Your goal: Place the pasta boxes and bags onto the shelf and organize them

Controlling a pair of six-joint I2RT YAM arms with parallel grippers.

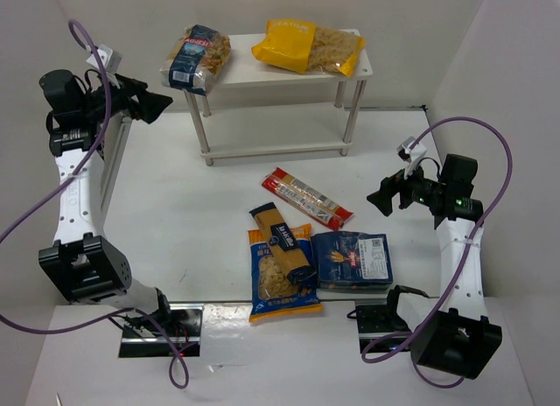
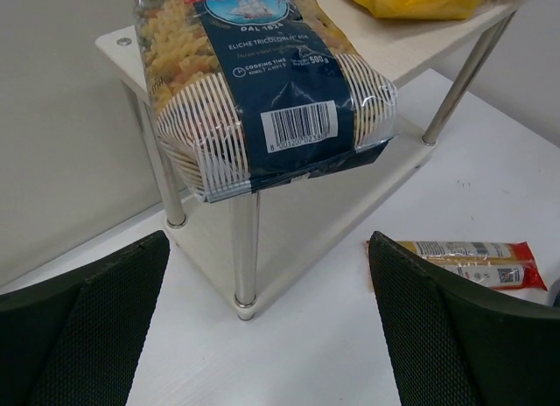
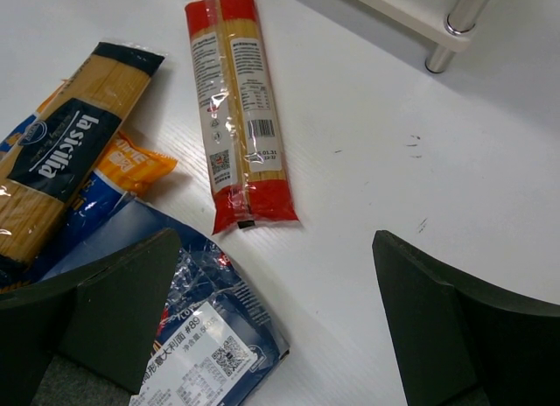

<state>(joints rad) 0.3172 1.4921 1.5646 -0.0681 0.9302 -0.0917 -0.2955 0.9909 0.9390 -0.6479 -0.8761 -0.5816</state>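
Two packs are up and four lie on the table point(image 1: 175, 205), so the job looks about a third done, with the next pick not yet begun.

The left pincer point(image 1: 162, 104) hangs wide open and holds nothing. Straight ahead of it and slightly above, the clear bag point(image 2: 262, 82) sits on the top board of the shelf point(image 2: 122, 47), its near end jutting past the edge. The yellow bag point(image 1: 306, 47) lies farther along the same board.

The right pincer point(image 3: 280, 318) is also spread wide and empty, hovering over the table. The red packet point(image 3: 236, 108) lies just ahead of it, apart from the rest. The dark blue pack point(image 3: 201, 336) is close under its left finger, and the yellow box point(image 3: 61, 161) lies off to its left, across the blue-orange bag point(image 1: 280, 283).

I'd guess the red packet goes next. It is thin and flat, so the jaws would have to come down across its narrow width.
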